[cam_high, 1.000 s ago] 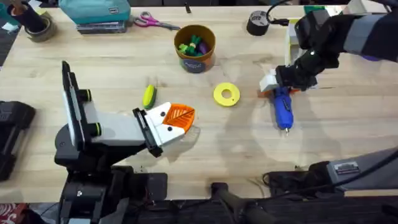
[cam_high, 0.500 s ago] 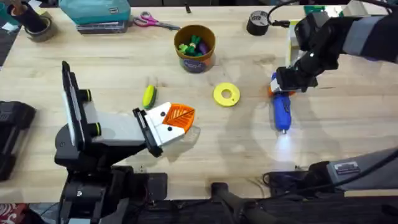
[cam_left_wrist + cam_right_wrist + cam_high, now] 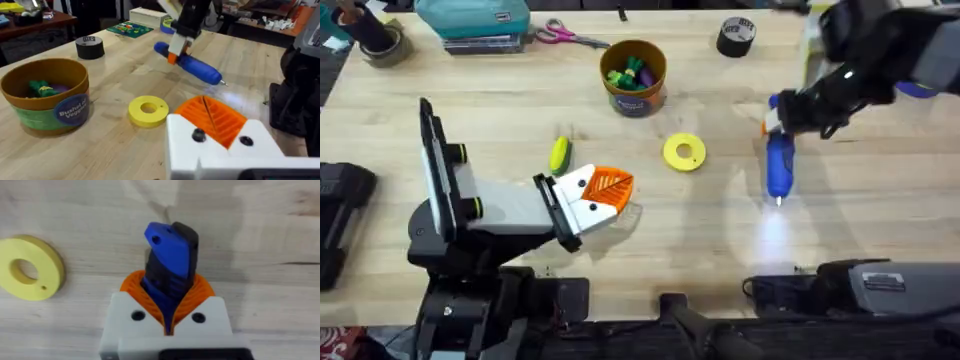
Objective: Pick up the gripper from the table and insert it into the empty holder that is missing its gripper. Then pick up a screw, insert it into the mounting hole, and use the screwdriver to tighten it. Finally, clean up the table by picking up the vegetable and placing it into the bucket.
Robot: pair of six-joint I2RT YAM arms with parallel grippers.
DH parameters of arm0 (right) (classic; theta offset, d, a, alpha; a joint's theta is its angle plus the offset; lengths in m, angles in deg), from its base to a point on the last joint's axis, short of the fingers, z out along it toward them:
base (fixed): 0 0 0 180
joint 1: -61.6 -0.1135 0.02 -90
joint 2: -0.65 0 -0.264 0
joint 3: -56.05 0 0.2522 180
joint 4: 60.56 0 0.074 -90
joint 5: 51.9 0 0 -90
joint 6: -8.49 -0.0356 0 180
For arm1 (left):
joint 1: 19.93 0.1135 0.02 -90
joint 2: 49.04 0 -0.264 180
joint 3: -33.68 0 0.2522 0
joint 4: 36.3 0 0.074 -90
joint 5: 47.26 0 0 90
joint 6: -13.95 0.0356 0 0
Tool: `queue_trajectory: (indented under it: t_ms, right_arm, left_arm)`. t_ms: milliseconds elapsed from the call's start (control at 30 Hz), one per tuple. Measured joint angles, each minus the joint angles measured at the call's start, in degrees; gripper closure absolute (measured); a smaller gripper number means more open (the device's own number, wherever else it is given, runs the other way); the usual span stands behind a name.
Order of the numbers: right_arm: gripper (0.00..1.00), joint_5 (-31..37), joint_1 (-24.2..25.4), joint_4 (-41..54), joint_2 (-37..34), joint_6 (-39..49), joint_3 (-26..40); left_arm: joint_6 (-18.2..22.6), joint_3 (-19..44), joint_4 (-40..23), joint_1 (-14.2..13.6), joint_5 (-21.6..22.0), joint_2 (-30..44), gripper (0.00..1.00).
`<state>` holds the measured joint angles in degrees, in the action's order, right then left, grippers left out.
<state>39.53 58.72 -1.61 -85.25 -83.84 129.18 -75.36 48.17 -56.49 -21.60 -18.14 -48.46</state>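
Note:
My right gripper (image 3: pixel 778 122) is shut on the butt end of the blue screwdriver (image 3: pixel 779 168), whose metal tip points toward the table's near edge. The right wrist view shows the screwdriver (image 3: pixel 170 255) clamped between that gripper's (image 3: pixel 168 297) orange pads. My left gripper (image 3: pixel 612 188) rests left of centre. Its white holder (image 3: pixel 220 150) carries an orange ribbed gripper piece (image 3: pixel 212 117), dark screw heads show on it, and the pads meet, shut on nothing. The yellow-green vegetable (image 3: pixel 559 153) lies just beyond it. The bucket (image 3: pixel 633 75) stands at the back centre.
A flat yellow disc (image 3: pixel 684 152) lies between the two grippers. A black tape roll (image 3: pixel 736 36) sits at the back right. Scissors (image 3: pixel 570 36), a teal case (image 3: pixel 470 20) and another tape roll (image 3: pixel 380 42) line the back left.
My right arm has drawn up and to the right with the screwdriver held. A bright patch of light now shows on the table before its tip. The left arm is unchanged.

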Motion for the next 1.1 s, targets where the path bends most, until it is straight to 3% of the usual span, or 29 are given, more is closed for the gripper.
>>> queue_trajectory:
  t_ms: [400, 700, 1100]
  right_arm:
    - [0.976, -3.0, -2.4, -2.0, 9.3, 0.0, 13.9]
    - [0.976, -3.5, -10.3, -12.6, 9.7, 0.0, 23.9]
    - [0.976, -6.4, -22.1, -28.8, 9.6, 0.4, 26.4]
  left_arm:
    - [0.0, 0.0, 0.0, 0.0, 0.0, 0.0, 0.985]
    - [0.0, 0.0, 0.0, 0.0, 0.0, 0.0, 0.985]
    - [0.0, 0.0, 0.0, 0.0, 0.0, 0.0, 0.985]
